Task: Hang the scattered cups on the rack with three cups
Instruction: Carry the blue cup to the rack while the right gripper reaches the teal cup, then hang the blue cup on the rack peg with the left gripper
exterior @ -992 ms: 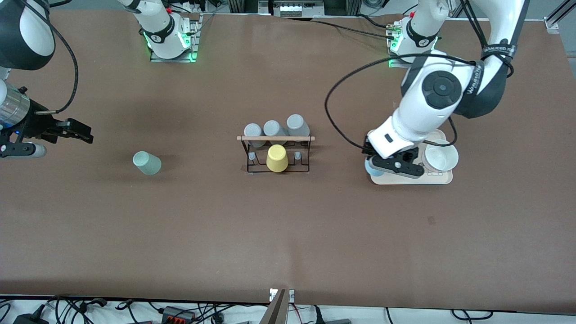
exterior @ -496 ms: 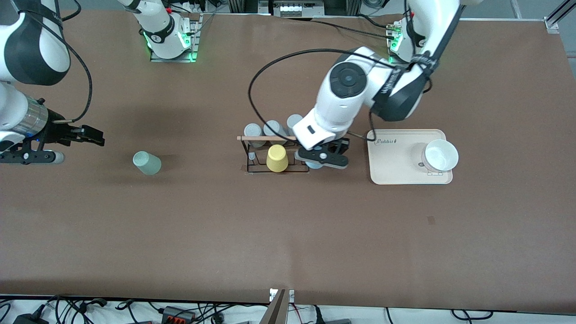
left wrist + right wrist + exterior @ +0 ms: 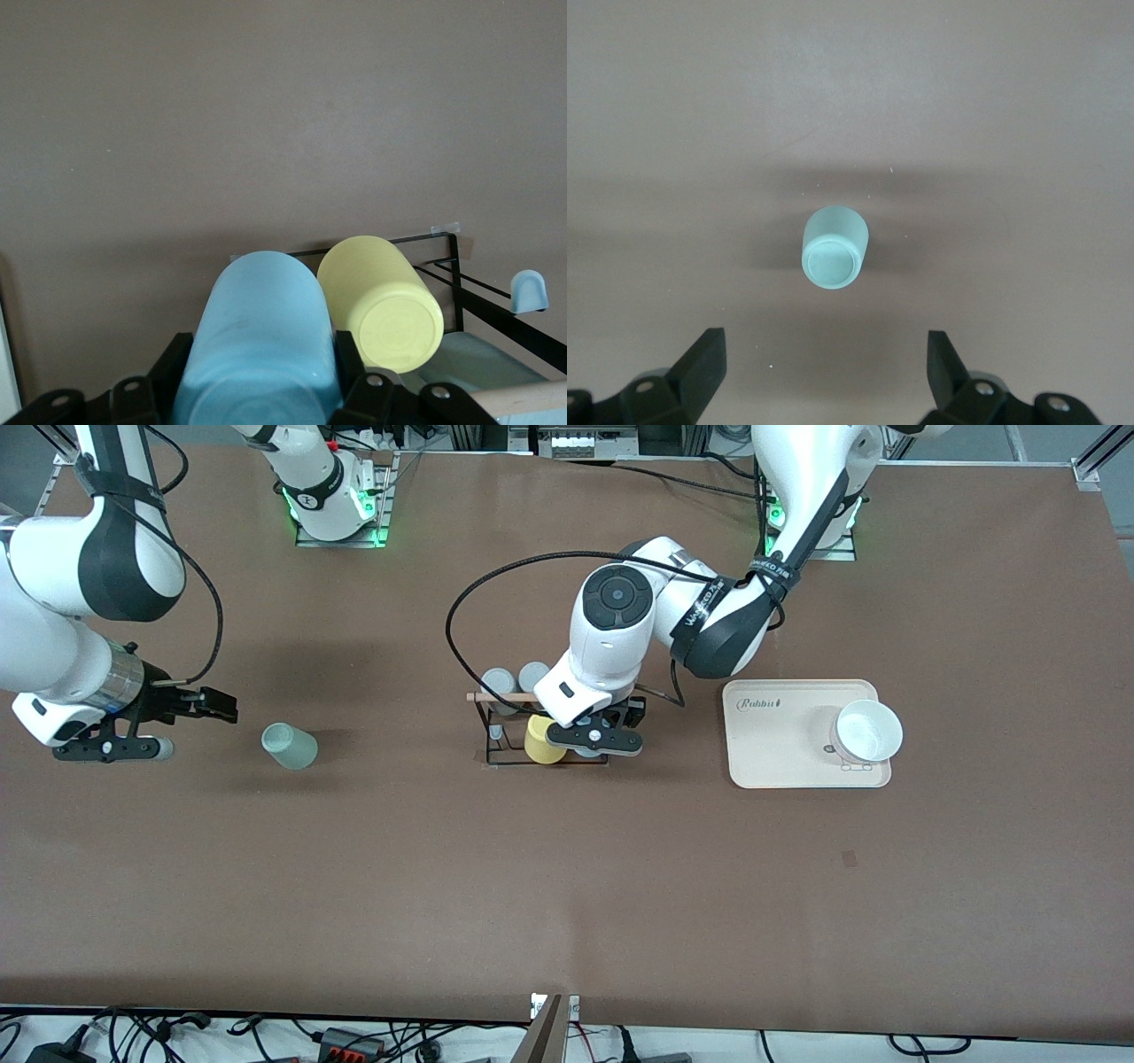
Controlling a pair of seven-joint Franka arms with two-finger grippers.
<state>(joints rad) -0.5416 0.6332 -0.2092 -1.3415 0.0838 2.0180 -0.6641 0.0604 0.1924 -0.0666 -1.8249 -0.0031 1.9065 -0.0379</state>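
At centre of the front view, the black wire rack [image 3: 532, 731] stands on the brown table [image 3: 567, 886], wooden rod [image 3: 496, 697] across its top. Left gripper [image 3: 594, 737] sits over the rack's end toward the left arm, jaws clamped on the light blue cup [image 3: 257, 341]. In the left wrist view that cup fills the lower middle of the frame, lying lengthwise between the black fingers [image 3: 350, 372], base pointing toward the camera. From the front the cup itself is mostly hidden under the gripper.

Yellow cup [image 3: 543, 739] hangs upside down on the rack's nearer row, just beside the blue cup; whether they touch, cannot tell. A pale blue peg tip [image 3: 529, 290] shows at right edge of the left wrist view. Two grey cups [image 3: 516, 683] show on the rack's farther row, above the rod in the front frame, partly covered by the left arm.

Mint-green cup [image 3: 290, 746] lies at middle left of the front view, well apart from the rack, toward the right arm's end of the table. Right gripper [image 3: 182, 717] hangs just beside it at the left edge, fingers spread wide, holding nothing. In the right wrist view the mint cup [image 3: 834, 247] sits mid-frame, ahead of the gap between the two finger tips [image 3: 704, 354], not touched.

Beige tray [image 3: 780, 753] lies at middle right, toward the left arm's end, with a white bowl [image 3: 868, 731] on its outer end.
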